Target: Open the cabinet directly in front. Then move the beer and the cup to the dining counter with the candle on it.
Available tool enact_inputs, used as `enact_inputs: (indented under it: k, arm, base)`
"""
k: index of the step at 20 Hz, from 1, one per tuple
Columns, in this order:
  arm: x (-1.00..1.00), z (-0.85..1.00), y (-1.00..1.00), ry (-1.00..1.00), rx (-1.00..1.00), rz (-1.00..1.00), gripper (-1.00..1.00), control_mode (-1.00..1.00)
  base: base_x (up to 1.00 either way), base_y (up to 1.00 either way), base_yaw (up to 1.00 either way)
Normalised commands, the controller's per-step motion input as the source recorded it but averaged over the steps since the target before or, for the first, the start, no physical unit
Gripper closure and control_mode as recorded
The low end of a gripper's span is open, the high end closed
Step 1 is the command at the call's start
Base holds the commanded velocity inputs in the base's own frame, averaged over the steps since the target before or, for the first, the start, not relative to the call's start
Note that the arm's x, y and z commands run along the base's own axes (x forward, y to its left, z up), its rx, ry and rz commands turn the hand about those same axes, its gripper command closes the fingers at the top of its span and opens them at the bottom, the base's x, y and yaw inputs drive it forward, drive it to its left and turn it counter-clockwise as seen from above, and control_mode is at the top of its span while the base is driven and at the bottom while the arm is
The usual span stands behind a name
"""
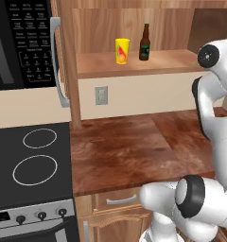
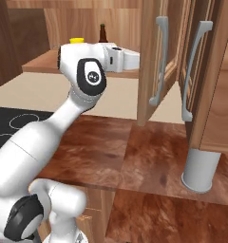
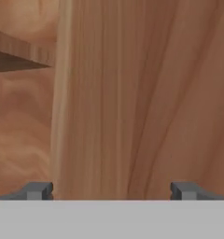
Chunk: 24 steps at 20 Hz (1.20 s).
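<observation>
Ahead, your cabinet [image 2: 154,61] stands open; cup [image 1: 122,50] and beer [image 1: 144,42] sit side by side mid-shelf. Gripper [image 3: 111,191] spread fully wide, holding nothing, facing wood.

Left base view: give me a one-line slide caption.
Open cabinet shows yellow cup left of beer on the shelf, above a wood worktop.

Black stove [image 1: 32,160] adjoins reddish-brown worktop [image 1: 129,151].
</observation>
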Motion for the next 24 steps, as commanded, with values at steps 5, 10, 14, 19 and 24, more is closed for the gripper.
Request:
enact_inputs:
  k: [5,10,14,19,24]
  arm:
    - [0.00,0.00,-0.66,-0.01,0.09,0.01,-1.00,-1.00]
    - [-0.08,0.00,0.00,-0.01,0.00,0.00,-1.00,-1.00]
    - [-0.56,0.00,0.39,-0.07,0.00,0.10,-1.00,-1.00]
    - [-0.43,0.00,0.93,0.00,0.00,0.29,-1.00,-1.00]
    - [-0.36,0.00,0.83,0.02,0.00,0.38,-1.00,-1.00]
  base:
    - [0.00,0.00,0.00]
    - [0.00,0.00,0.00]
    - [0.00,0.00,0.00]
    - [0.00,0.00,0.00]
    - [0.00,0.00,0.00]
